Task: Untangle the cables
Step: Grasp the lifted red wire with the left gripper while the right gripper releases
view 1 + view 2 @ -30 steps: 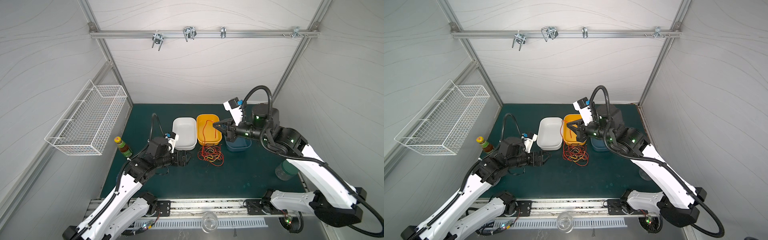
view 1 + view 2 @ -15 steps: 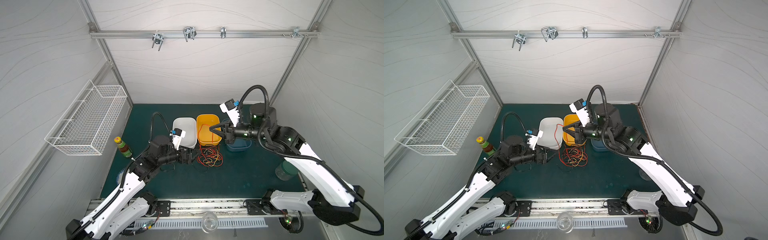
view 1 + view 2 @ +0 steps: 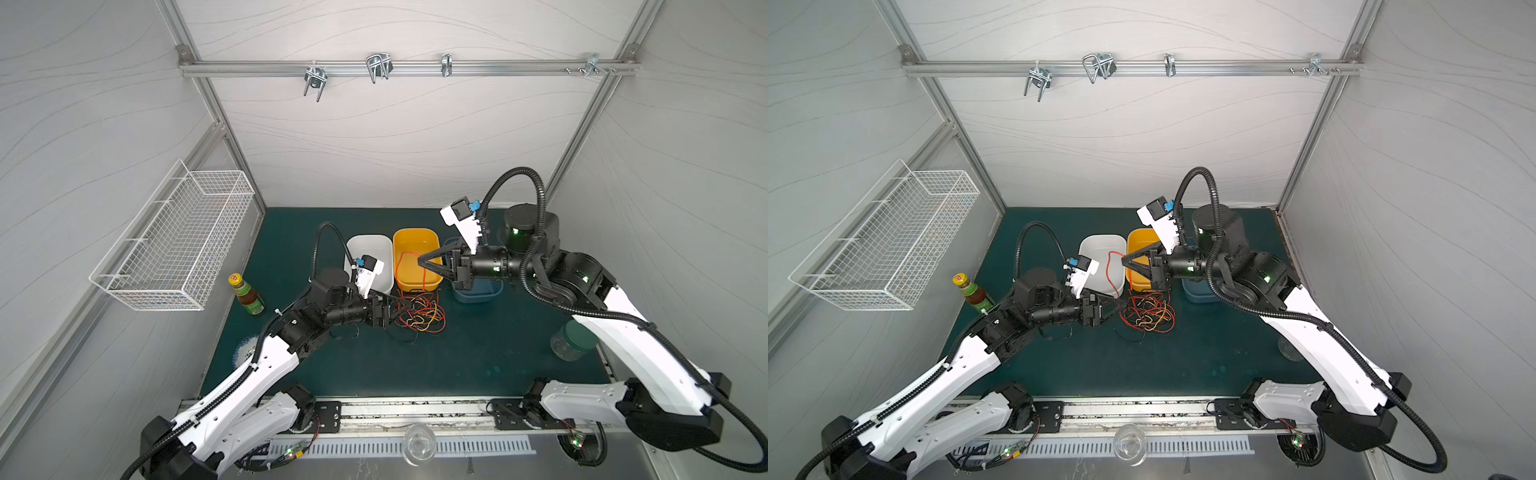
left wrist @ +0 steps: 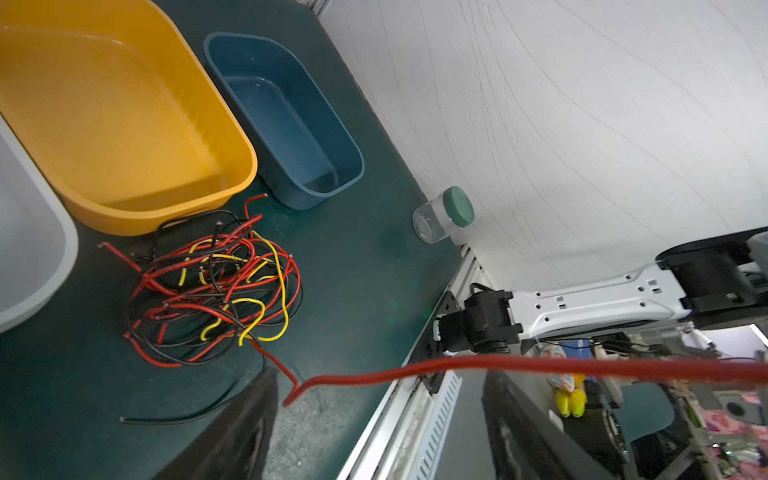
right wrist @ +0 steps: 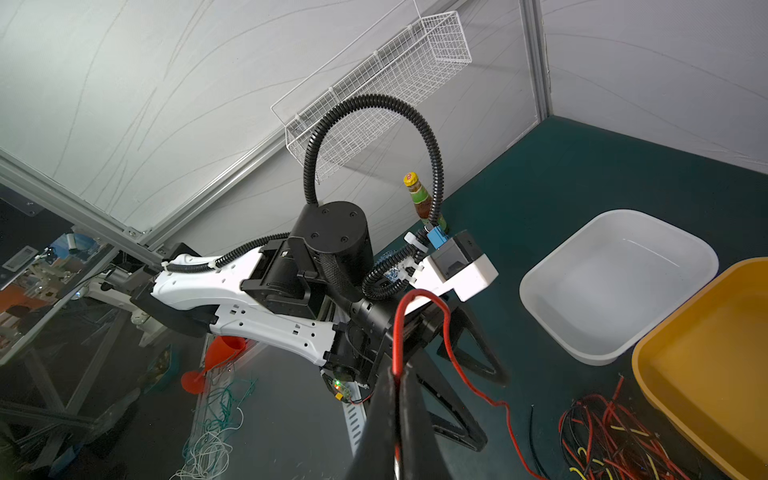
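The cables (image 3: 420,316) lie as a red, black and yellow tangle (image 3: 1148,314) on the green mat in front of the bins, also in the left wrist view (image 4: 212,286). My right gripper (image 3: 419,262) hovers over the yellow bin, shut on one red cable (image 5: 397,332). That cable loops up, then drops to the tangle (image 5: 602,440). My left gripper (image 3: 405,309) sits low at the tangle's left edge, open. The same red cable (image 4: 457,365) crosses the wide gap between its fingers (image 4: 249,419) without touching either.
A white bin (image 3: 368,237), a yellow bin (image 3: 415,230) and a blue bin (image 3: 478,294) stand in a row behind the tangle. A sauce bottle (image 3: 245,293) stands at the left, a green-lidded jar (image 3: 573,340) lies at the right. A wire basket (image 3: 174,245) hangs on the left wall.
My left gripper has moved right, up to the tangle's edge. My right gripper has shifted slightly left, still holding the red cable, which now arcs across to my left gripper.
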